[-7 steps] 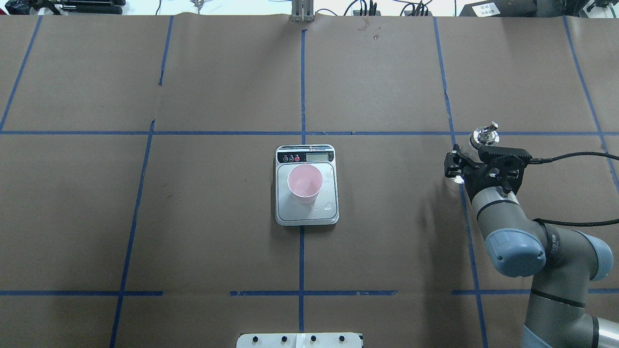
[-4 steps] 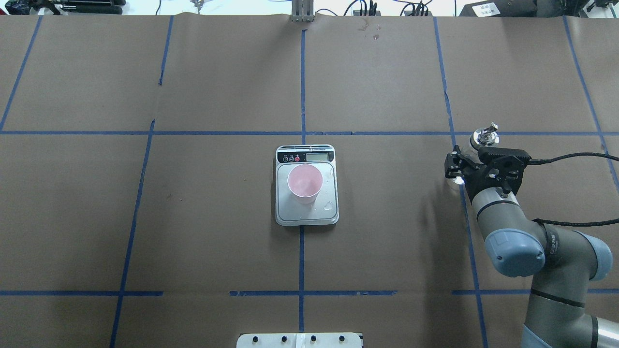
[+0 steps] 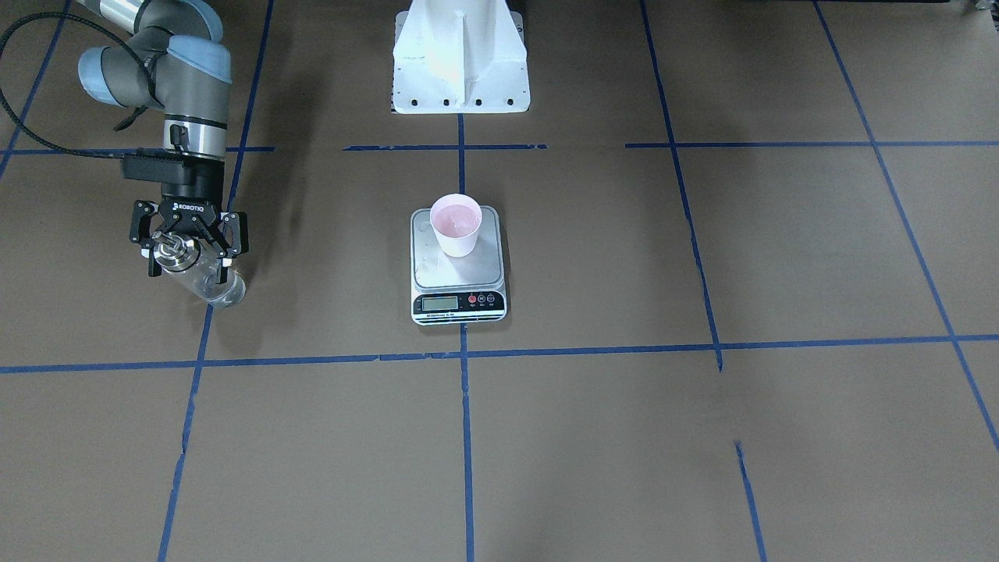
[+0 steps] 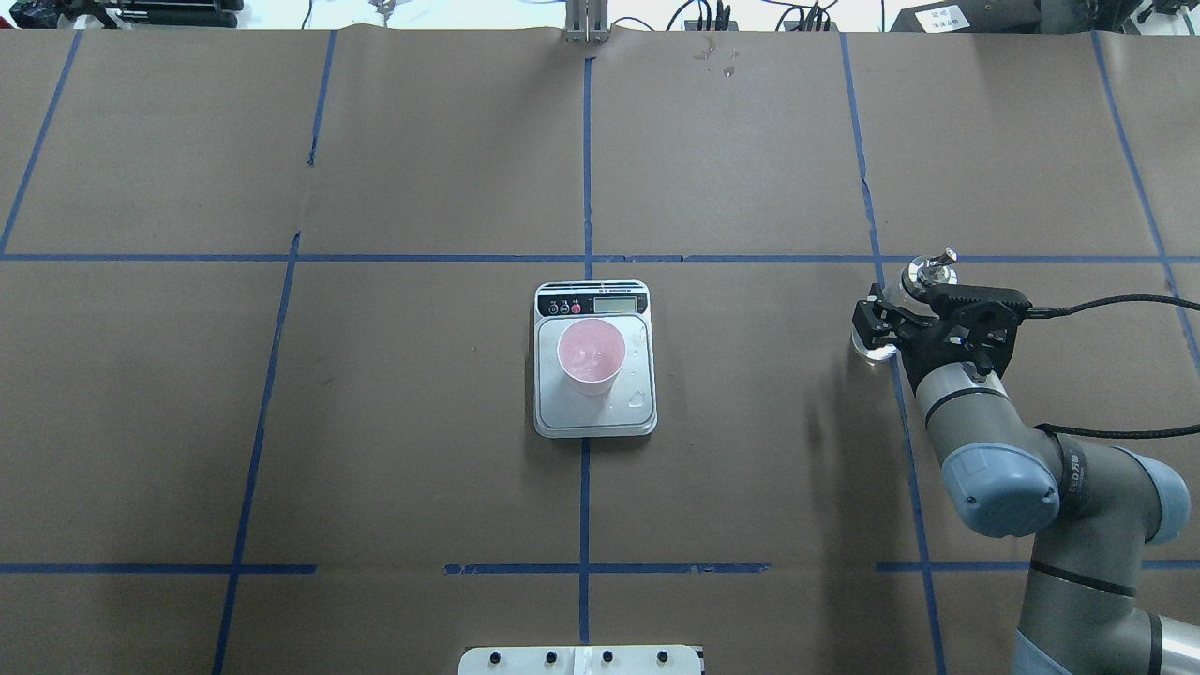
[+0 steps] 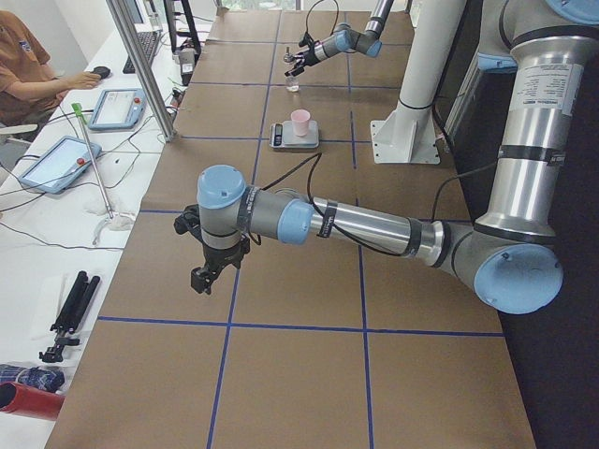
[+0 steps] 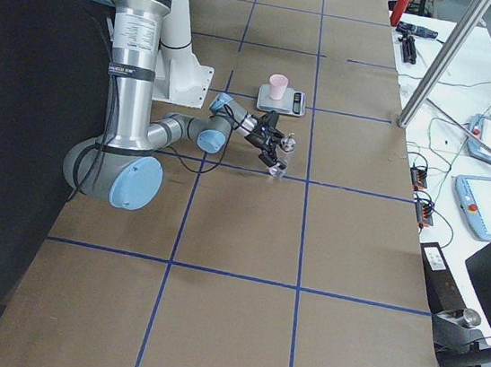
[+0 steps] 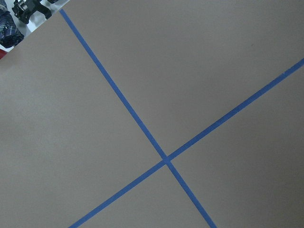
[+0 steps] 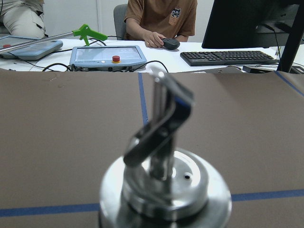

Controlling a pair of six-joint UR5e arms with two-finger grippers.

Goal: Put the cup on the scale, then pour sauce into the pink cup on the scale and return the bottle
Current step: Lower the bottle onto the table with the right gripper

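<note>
Bright, even light from above fills every view, and the brown table (image 4: pixel 750 487) looks matte. A soft, faint shadow lies on it just beside the right gripper (image 4: pixel 881 323). In that gripper's wrist view the bottle (image 8: pixel 164 185) gleams at its cap and is blurred, while the background is sharp.

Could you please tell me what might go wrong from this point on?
The right gripper is open around the glass bottle near its top; catching it with the fingers while moving away could tip it. Droplets lie on the scale beside the cup and may skew the reading.
</note>
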